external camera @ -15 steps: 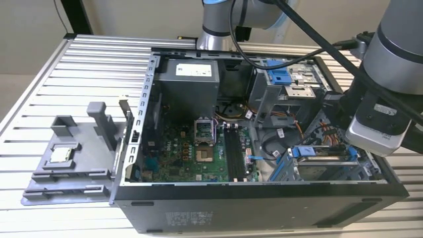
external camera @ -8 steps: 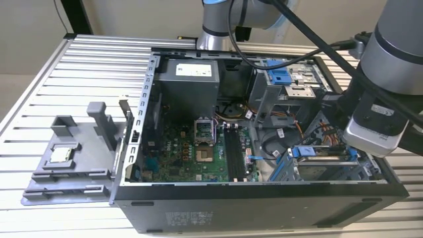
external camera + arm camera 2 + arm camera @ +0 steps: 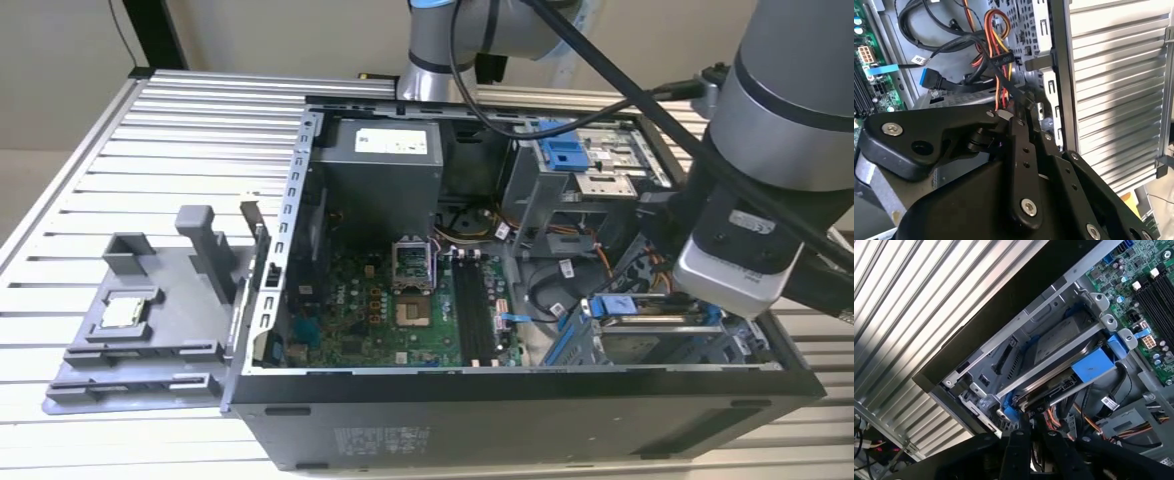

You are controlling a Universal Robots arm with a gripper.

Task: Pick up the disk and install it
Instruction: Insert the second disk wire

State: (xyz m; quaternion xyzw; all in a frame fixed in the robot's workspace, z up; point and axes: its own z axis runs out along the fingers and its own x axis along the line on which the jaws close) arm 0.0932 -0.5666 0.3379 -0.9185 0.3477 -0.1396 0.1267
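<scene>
A slatted metal worktop [image 3: 174, 130] carries an open computer case [image 3: 534, 400] lying on its side, with a plain pale wall behind. On the exterior view's left, just beside the case, a grey plastic holder [image 3: 134, 340] lies on the slats with a small square silver chip [image 3: 124, 312] seated in it. Inside the case the green motherboard [image 3: 400, 300] lies flat, with a silver power supply [image 3: 387, 150] beyond it.

The robot arm [image 3: 787, 120] reaches down over the corner of the case on the exterior view's right, above the drive cage [image 3: 654, 335].

The first wrist view looks into that cage: the disk [image 3: 1064, 342], silver-grey in its blue frame, sits inside the metal bay, its blue tab [image 3: 1094, 365] at the mouth of the bay facing the motherboard. The pincer [image 3: 1036, 432] reaches to just beside the disk's near edge, among orange and yellow wires [image 3: 1079, 417]; whether its black fingers stand apart or together I cannot tell.

The second wrist view shows the pincer's black linkage from the other side, with a bundle of black, red and orange cables [image 3: 996, 60] beyond it and the worktop's slats past the case wall [image 3: 1059, 75].
</scene>
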